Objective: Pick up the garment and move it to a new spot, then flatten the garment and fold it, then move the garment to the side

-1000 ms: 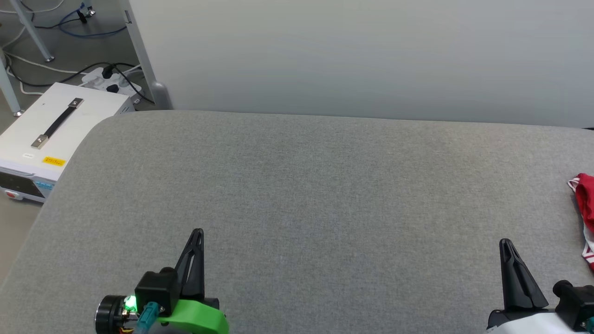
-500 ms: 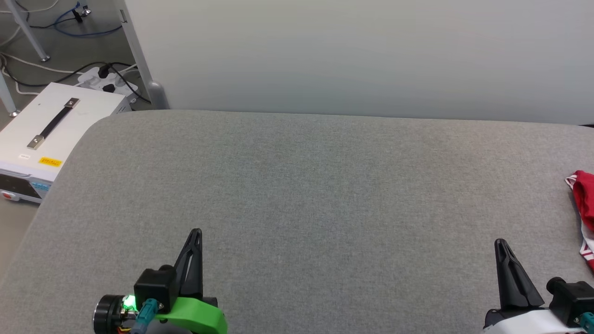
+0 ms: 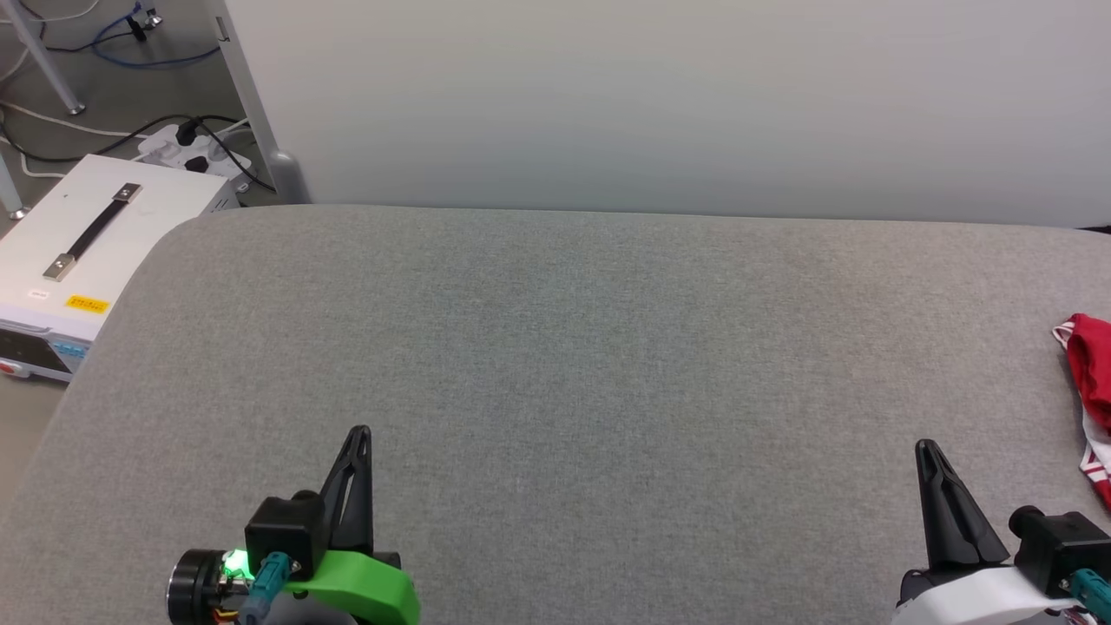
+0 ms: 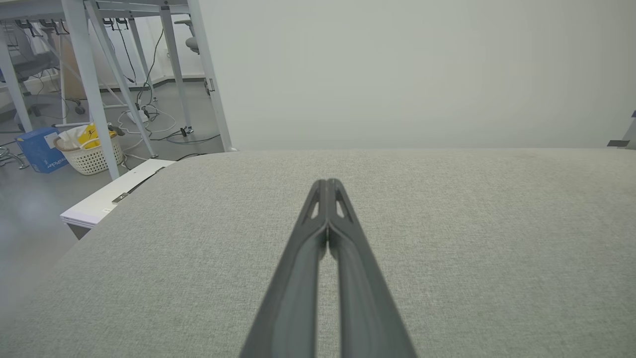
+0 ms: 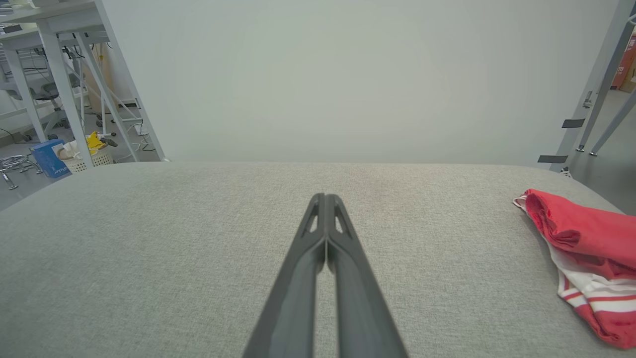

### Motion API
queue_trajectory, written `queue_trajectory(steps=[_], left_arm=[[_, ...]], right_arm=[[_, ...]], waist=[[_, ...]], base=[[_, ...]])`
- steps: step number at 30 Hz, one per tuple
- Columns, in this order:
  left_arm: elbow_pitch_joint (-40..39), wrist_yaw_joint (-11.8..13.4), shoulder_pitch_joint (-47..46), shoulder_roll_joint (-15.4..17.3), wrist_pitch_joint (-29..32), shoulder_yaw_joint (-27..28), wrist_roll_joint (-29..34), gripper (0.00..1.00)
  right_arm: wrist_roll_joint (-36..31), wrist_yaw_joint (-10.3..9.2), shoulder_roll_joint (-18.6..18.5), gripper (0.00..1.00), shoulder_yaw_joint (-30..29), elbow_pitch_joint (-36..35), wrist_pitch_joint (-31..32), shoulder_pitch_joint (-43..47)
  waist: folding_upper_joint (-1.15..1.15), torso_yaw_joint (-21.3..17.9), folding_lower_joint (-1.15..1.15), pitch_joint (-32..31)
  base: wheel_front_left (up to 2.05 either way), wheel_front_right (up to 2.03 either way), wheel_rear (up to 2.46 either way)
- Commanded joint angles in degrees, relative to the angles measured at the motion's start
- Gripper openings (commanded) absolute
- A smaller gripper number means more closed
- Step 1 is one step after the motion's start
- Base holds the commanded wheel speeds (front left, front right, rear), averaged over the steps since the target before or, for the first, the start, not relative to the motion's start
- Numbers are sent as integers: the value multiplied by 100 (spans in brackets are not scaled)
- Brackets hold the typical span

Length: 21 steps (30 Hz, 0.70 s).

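The head camera has swung slightly right; nothing on the grey woven tabletop (image 3: pixel 564 347) moved. The left tool (image 3: pixel 360 431) and right tool (image 3: pixel 927 444) are pressed together, empty. The crumpled red shirt (image 3: pixel 1092 356) lies far right, cut off.

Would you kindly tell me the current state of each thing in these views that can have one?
garment: crumpled, unfolded, lying unheld on the right side of the table
left gripper: shut, empty, above the table
right gripper: shut, empty, apart from the garment
wrist light: lit green
power strip: on the floor, with black plugs in it
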Motion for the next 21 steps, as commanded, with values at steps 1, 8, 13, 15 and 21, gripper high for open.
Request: queue_trajectory(steps=[1, 8, 13, 15, 21], left_arm=[[-28, 30, -90, -26, 27, 20, 73, 0], [-56, 36, -109, -32, 106, 49, 97, 0], [-76, 40, -123, -36, 164, 70, 115, 0], [-84, 41, -128, -38, 187, 78, 122, 0], [-108, 46, -145, -43, 256, 103, 144, 0]], right_arm=[[-46, -2, 12, 0, 10, 16, 41, -126], [-113, -2, 20, 0, 25, 22, 120, -178], [-163, -2, 26, 0, 36, 26, 179, -216], [-182, -2, 29, 0, 40, 27, 202, -231], [-241, -2, 36, 0, 53, 32, 271, -276]], waist=[[0, -5, 0, 3], [0, -27, 0, 16], [0, -44, 0, 26], [0, -51, 0, 29], [0, -71, 0, 41]], base=[[0, 0, 0], [0, 0, 0], [0, 0, 0], [0, 0, 0], [0, 0, 0]])
